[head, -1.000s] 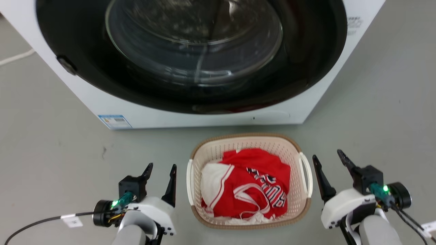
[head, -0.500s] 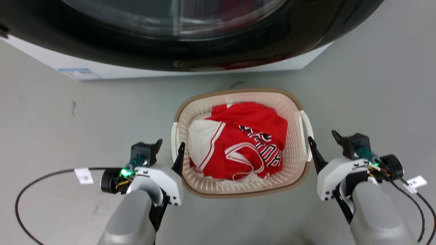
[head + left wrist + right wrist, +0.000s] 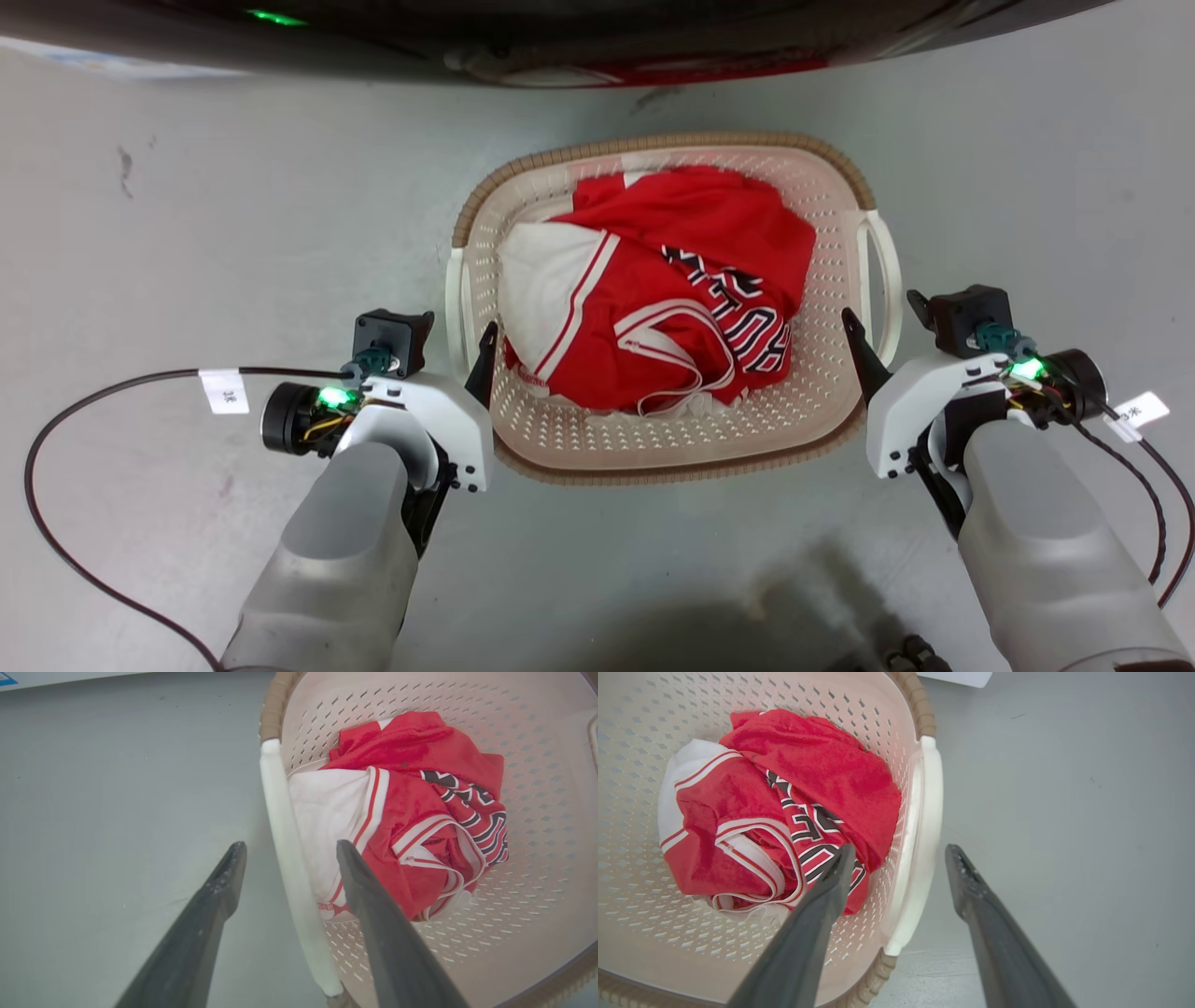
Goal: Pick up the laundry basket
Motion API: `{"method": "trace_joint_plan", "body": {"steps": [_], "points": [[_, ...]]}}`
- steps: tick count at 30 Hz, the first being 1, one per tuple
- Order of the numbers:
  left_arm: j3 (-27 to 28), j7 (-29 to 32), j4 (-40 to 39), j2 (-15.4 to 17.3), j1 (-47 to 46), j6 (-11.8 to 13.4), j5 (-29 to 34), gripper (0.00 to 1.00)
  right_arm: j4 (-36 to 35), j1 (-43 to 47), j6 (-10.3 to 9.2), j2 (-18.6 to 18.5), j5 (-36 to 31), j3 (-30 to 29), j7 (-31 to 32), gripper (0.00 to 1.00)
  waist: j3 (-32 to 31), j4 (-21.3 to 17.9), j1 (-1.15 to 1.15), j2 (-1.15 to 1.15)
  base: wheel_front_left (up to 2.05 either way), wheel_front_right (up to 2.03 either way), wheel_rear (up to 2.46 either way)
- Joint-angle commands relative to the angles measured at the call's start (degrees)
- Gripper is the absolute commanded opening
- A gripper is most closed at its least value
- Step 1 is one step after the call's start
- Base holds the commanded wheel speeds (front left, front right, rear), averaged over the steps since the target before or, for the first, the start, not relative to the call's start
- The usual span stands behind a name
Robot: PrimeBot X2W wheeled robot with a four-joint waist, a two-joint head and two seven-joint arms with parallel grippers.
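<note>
The head view's top edge cuts off the washing machine; both wrist views crop the laundry basket. Folds hide some lettering on the red jersey.

Head camera tips way down now, so the white washing machine with the dark round door is nearly off the top. Both arms have closed in on the cream perforated plastic laundry basket. The left gripper and right gripper were just beside it. Now each one straddles a white loop handle, fingers spread, one inside the basket.
</note>
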Motion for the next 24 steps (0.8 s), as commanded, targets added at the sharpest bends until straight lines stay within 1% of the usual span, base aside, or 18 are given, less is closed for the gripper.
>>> {"method": "trace_joint_plan", "body": {"steps": [1, 16, 17, 18, 19, 20, 24], "points": [[-0.2, -0.2, 0.4, 0.2, -0.8, -0.1, -0.1, 1.0, 0.3, -1.1, -0.06, -0.1, 0.0, -0.1, -0.1, 1.0, 1.0, 0.0, -0.01, 0.0, 0.0, 0.0, 0.0], [-3.7, -0.2, 2.3, 0.0, -5.5, -0.1, -0.9, 1.0, 6.9, -6.1, -0.06, -0.1, -0.1, 0.0, -0.1, 1.0, 5.7, 0.5, -0.01, 0.0, 0.0, 0.0, 0.0], [-4.1, -0.2, 2.6, -0.1, -5.6, -0.1, -0.9, 0.97, 7.2, -6.4, -0.06, -0.1, 0.1, 0.2, -0.1, 1.0, 5.8, 0.5, -0.01, 0.0, 0.0, 0.0, 0.0], [-4.4, -0.2, 2.4, -0.1, -6.0, -0.1, -0.9, 0.4, 7.4, -6.7, -0.06, -0.1, 0.2, 0.4, -0.1, 0.71, 5.9, 0.5, -0.01, 0.0, 0.0, 0.0, 0.0], [-4.5, -0.2, 2.3, -0.1, -6.1, -0.1, -1.0, 0.0, 7.4, -6.8, -0.06, -0.1, 0.1, 0.6, -0.1, 0.22, 6.0, 0.5, -0.01, 0.0, 0.0, 0.0, 0.0], [-4.8, -0.2, 2.7, -0.2, -6.0, -0.1, -1.3, 0.0, 7.5, -6.9, -0.06, -0.1, 0.2, 0.9, -0.1, 0.0, 6.1, 0.6, -0.01, 0.0, 0.0, 0.0, 0.0], [-5.9, -0.2, 3.1, -0.4, -6.0, -0.3, -1.9, 0.0, 8.6, -7.1, -0.05, -0.1, 1.8, 2.2, -0.2, 0.0, 5.5, 0.8, -0.01, 0.0, 0.0, 0.0, 0.0]]}}
